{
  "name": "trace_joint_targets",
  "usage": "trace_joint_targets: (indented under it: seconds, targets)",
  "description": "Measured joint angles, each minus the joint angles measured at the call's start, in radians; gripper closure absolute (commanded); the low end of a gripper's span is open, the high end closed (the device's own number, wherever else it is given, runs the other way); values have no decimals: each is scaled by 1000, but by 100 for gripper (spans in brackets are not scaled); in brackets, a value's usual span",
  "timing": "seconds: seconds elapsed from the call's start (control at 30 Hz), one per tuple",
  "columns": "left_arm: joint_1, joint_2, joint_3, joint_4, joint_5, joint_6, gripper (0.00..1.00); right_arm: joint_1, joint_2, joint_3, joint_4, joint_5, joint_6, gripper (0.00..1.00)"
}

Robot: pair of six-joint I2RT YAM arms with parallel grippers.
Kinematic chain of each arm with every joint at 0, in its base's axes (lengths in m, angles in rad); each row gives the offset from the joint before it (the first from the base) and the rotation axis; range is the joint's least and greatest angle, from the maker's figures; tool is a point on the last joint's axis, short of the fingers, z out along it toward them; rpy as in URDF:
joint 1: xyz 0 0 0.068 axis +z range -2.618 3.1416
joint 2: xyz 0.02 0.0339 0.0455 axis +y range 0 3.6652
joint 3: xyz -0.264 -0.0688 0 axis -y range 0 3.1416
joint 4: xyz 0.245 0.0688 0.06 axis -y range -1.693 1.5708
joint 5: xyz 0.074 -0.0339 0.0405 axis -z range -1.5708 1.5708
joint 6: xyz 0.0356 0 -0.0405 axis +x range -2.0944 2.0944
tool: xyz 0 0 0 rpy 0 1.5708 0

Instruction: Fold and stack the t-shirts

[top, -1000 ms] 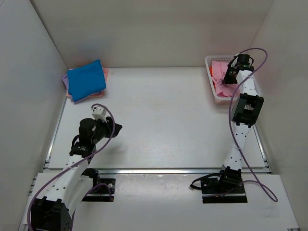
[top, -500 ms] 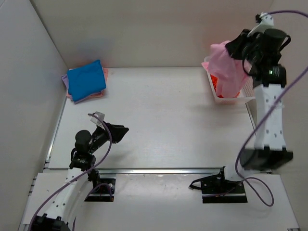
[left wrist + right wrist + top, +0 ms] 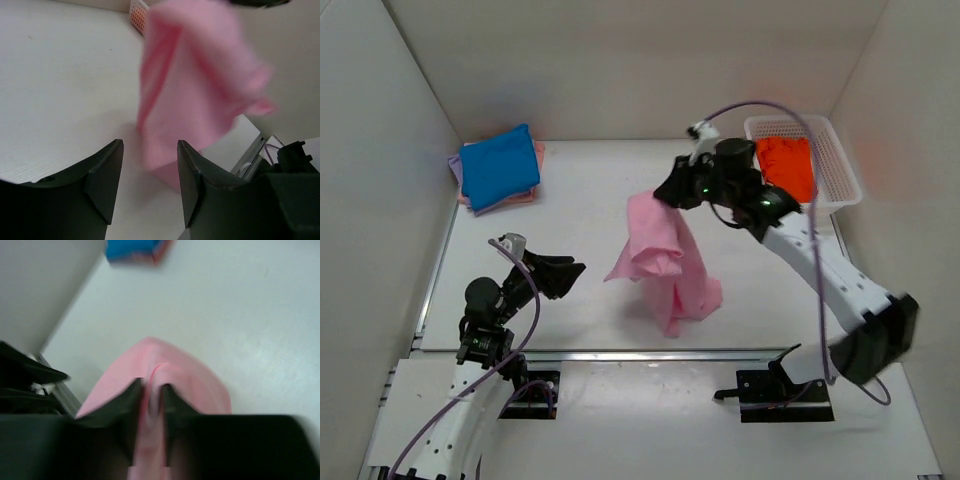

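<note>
My right gripper [image 3: 667, 194] is shut on a light pink t-shirt [image 3: 665, 262] and holds it hanging over the middle of the table, its lower end touching the surface. In the right wrist view the pink cloth [image 3: 165, 380] is pinched between the fingers. My left gripper [image 3: 568, 272] is open and empty, raised above the table at the near left, facing the pink shirt [image 3: 195, 85]. A folded bright blue t-shirt [image 3: 500, 166] lies on top of a pink and a lavender one at the far left corner. An orange t-shirt [image 3: 787, 166] lies in the white basket [image 3: 840, 160].
White walls enclose the table on the left, back and right. The basket stands at the far right corner. A metal rail [image 3: 650, 354] runs along the near edge of the table.
My right arm has lifted the pink t-shirt out of the basket and swung it left to the table's middle. The left gripper has risen a little.
</note>
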Motion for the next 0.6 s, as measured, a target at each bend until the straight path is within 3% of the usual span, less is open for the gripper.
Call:
trace_joint_targets:
  seconds: [0.03,0.13,0.23,0.4,0.6]
  targets:
    - [0,0,7,-18,-4,4,41,12,59,-13,0,-8,3,61]
    - [-9,28,29,-71,-11,25,40,53,227,-85,-21,-3,15,46]
    - [-33,57,21,-105,-34,24,36,61,267,-208,-63,9,22,45]
    - [-77,96,-45,-89,-88,-15,39,-34,163,-372,-72,7,40,45]
    - [-174,338,-45,-27,-194,-62,37,-118,0,-565,-36,25,54,45]
